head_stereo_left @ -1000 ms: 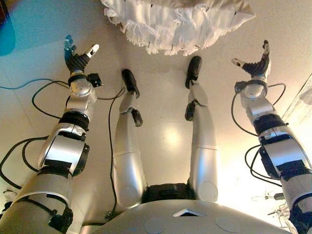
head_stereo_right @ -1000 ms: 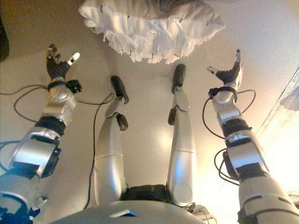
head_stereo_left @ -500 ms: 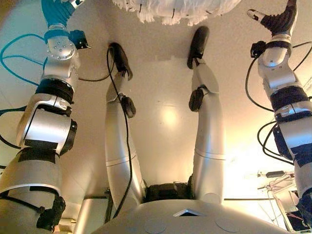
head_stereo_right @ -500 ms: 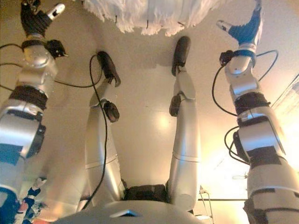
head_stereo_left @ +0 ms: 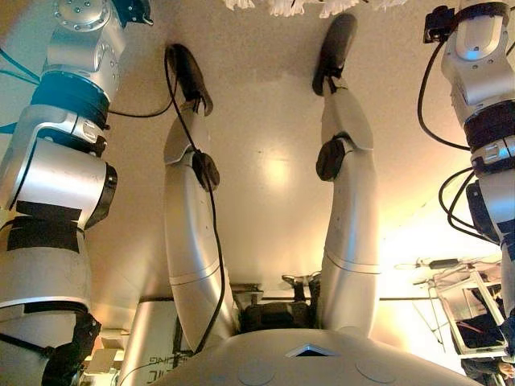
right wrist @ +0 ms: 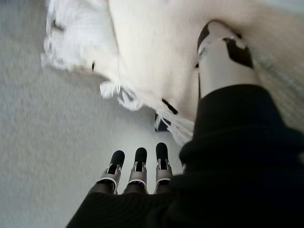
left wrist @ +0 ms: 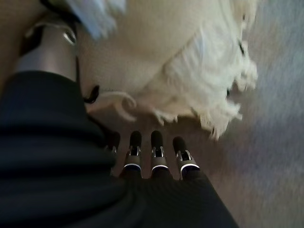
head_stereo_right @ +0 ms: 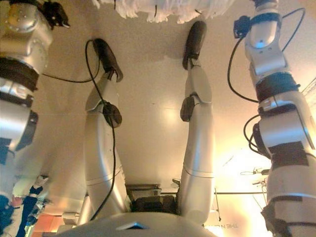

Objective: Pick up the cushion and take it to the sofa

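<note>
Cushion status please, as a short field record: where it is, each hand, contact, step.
cushion: white fringed cushion lying on the floor, ahead of the robot
left hand: left hand, fingers straight, beside the cushion's fringe, not touching
right hand: right hand, fingers straight, over bare floor by the cushion's edge
contact: none visible
step: not yet picked up

Pale carpeted floor (right wrist: 52,142) is seen; a white fringed cushion (left wrist: 190,61) is laid directly on it, fringe spread over the carpet.
</note>
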You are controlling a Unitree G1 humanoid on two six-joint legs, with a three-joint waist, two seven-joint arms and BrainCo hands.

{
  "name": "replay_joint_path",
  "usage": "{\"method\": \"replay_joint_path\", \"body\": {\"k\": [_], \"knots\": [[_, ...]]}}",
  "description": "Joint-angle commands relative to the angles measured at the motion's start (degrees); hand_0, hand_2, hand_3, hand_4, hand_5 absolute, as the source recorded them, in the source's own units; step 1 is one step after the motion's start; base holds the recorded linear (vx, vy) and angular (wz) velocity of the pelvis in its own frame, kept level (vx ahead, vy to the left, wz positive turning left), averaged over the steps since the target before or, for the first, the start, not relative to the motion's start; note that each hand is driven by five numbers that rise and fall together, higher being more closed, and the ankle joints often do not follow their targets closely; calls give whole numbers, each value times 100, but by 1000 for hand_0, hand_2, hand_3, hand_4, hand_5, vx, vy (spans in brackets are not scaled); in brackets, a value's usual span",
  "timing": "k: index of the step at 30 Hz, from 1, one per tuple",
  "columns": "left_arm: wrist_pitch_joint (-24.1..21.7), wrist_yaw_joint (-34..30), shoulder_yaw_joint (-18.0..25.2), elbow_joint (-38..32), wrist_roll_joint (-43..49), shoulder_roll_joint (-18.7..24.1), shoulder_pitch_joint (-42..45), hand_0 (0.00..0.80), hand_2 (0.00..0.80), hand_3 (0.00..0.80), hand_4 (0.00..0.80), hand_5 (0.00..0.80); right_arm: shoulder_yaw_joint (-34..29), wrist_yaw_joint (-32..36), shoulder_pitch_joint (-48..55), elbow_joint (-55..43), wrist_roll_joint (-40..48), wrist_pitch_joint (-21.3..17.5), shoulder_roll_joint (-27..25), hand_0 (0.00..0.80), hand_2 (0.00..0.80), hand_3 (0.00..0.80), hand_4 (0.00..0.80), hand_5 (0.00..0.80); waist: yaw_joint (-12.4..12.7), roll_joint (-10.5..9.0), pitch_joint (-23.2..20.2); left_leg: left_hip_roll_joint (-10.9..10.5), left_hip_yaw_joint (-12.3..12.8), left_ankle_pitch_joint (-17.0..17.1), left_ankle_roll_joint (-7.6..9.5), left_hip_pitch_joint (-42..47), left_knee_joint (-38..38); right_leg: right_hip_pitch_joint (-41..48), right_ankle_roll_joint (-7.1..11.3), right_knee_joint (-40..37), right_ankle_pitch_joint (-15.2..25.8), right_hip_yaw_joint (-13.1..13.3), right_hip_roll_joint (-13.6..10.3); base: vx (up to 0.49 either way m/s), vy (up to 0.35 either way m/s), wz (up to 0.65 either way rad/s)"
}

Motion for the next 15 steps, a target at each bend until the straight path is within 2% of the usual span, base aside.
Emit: {"method": "replay_joint_path", "body": {"k": [1, 7, 8, 9, 10, 11, 12, 15], "knots": [[-61, -641, -40, -415, -214, -207, -147, 0, 0, 0, 0, 0, 455, 447, -278, -587, 217, -535, 51, 0, 0, 0, 0, 0, -74, 112, -34, 92, -249, -188, 61, -38, -85, 114, 526, -95, -217, 336, -69, 0, 0, 0], [-60, -735, -219, -581, -206, -552, -330, 0, 0, 0, 0, 0, 666, 1053, -649, -742, 578, -387, 457, 0, 0, 0, 0, 0, -61, 166, -34, 59, -245, -117, 16, -45, -233, 110, 554, -314, -149, 348, -73, 3, 0, 1], [-58, -787, -223, -585, -255, -578, -341, 88, 88, 88, 88, 88, 683, 1181, -679, -743, 678, -361, 498, 0, 0, 0, 0, 0, -59, 173, -34, 57, -242, -107, 12, -39, -256, 115, 555, -335, -147, 346, -72, 36, -2, 3], [-67, -904, -223, -652, -327, -656, -290, 552, 552, 552, 552, 552, 700, 1402, -660, -802, 953, -267, 578, 0, 0, 0, 0, 0, -45, 182, -34, 65, -234, -130, -6, 12, -266, 168, 554, -362, -173, 342, -68, 0, 0, 0], [-75, -926, -218, -656, -337, -655, -316, 784, 784, 784, 784, 784, 703, 1438, -696, -803, 978, -260, 582, 0, 0, 0, 0, 0, -51, 187, -34, 57, -233, -99, -3, -31, -275, 125, 552, -372, -146, 346, -74, 0, 0, 0], [-62, -1065, -207, -733, -395, -706, -293, 800, 800, 800, 800, 800, 701, 1616, -694, -840, 1257, -202, 658, 242, 242, 242, 242, 242, -40, 202, -34, 55, -226, -91, -11, -30, -289, 128, 549, -397, -143, 344, -81, 0, 0, 0], [-47, -1169, -220, -796, -436, -749, -275, 800, 800, 800, 800, 800, 672, 1746, -680, -873, 1459, -165, 715, 800, 800, 800, 800, 800, -44, 216, -34, 52, -224, -79, -19, -39, -303, 119, 548, -417, -135, 349, -82, 0, 0, 0], [-77, -1139, -235, -970, -555, -884, -186, 800, 800, 800, 800, 800, 619, 1860, -603, -977, 1645, -127, 880, 800, 800, 800, 800, 800, -36, 239, -34, 34, -237, -46, -37, -48, -322, 104, 540, -437, -109, 366, -71, 5, 13, 3]]}}
